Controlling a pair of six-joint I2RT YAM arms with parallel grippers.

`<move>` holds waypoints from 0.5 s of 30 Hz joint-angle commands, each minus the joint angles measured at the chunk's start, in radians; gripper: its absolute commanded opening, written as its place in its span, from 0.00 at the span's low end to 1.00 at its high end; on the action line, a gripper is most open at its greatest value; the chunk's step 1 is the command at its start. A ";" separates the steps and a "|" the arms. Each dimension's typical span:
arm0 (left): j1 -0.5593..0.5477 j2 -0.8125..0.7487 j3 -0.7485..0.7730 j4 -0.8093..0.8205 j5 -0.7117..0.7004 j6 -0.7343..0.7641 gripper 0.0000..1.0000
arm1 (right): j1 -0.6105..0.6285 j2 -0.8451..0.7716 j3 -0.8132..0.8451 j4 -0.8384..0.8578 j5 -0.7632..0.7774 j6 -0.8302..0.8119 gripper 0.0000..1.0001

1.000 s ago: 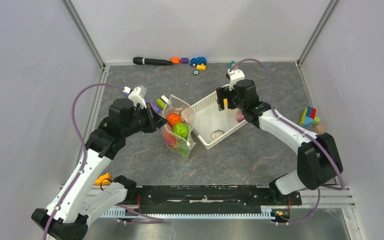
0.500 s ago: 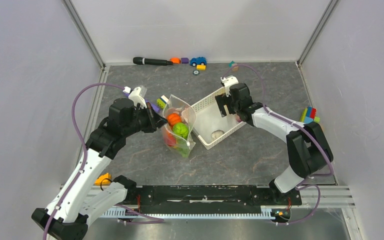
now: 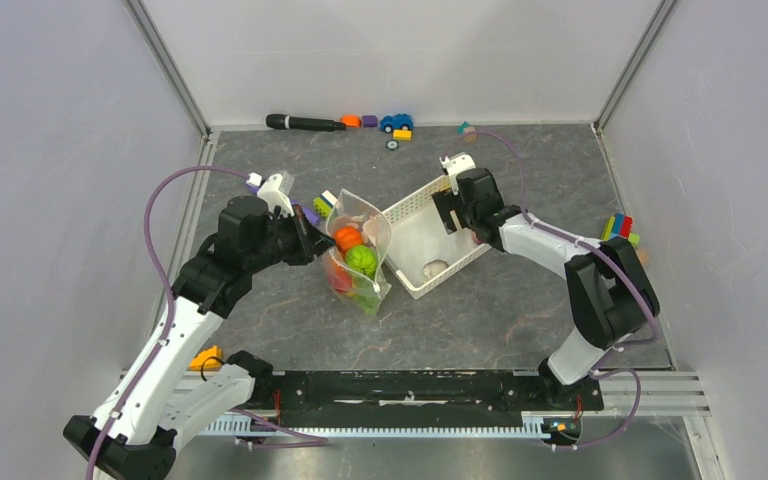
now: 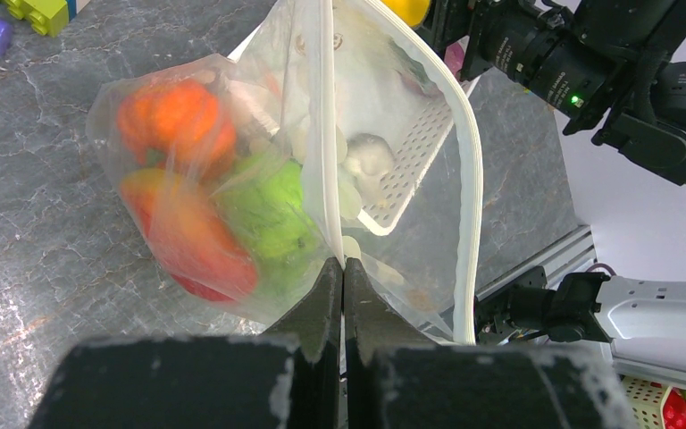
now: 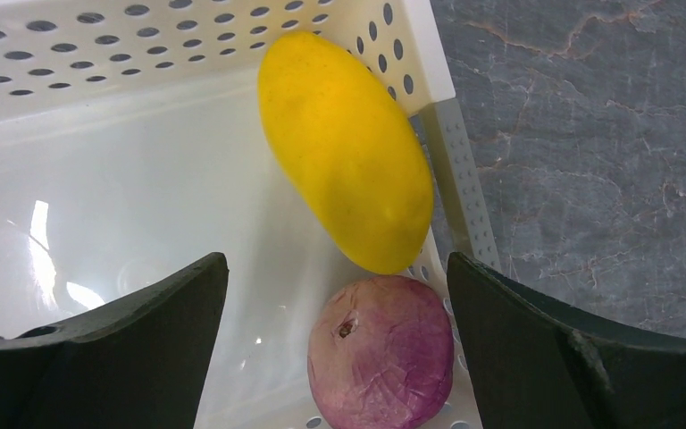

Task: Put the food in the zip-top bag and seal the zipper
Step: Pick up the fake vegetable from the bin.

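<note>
Grey marbled table [image 3: 480, 310] bears zip-top bag [image 3: 360, 265], basket [image 3: 407, 206], black microphone [image 3: 305, 123], blocks [image 3: 617, 232].

The zip-top bag [image 3: 359, 262] is clear, floppy plastic. It stands upright on the counter [image 3: 480, 310], just beside the white basket [image 3: 410, 200], with its mouth open upward. The zipper [image 4: 325, 134], a white strip along the mouth edge, is unsealed, and the left gripper [image 4: 343, 268] pinches one side of it. Inside, an orange pumpkin [image 4: 177, 121], a green fruit [image 4: 263, 210] and a red-orange piece [image 4: 192, 241] press together. The yellow mango [image 5: 348, 152] and purple onion [image 5: 381, 353] lie side by side in a basket corner.
</note>
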 commanded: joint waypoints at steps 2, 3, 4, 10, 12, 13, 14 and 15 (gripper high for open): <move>0.005 -0.003 0.000 0.036 0.016 0.019 0.02 | -0.002 0.028 0.032 0.036 0.051 -0.013 0.98; 0.006 -0.004 0.000 0.035 0.015 0.020 0.02 | -0.002 0.031 0.038 0.023 0.052 -0.011 0.98; 0.006 -0.005 0.000 0.035 0.016 0.018 0.02 | -0.002 0.036 0.044 -0.004 0.053 -0.004 0.98; 0.006 -0.005 0.000 0.035 0.015 0.020 0.02 | -0.002 0.025 0.079 -0.159 0.088 0.049 0.98; 0.005 -0.005 0.000 0.035 0.016 0.020 0.02 | -0.002 0.020 0.090 -0.195 0.103 0.063 0.98; 0.006 -0.005 0.000 0.035 0.016 0.019 0.02 | -0.002 0.021 0.097 -0.211 0.108 0.081 0.98; 0.006 -0.006 0.000 0.035 0.018 0.020 0.02 | -0.002 0.020 0.102 -0.226 0.110 0.091 0.98; 0.005 -0.006 0.000 0.035 0.018 0.019 0.02 | -0.002 0.019 0.106 -0.234 0.107 0.097 0.98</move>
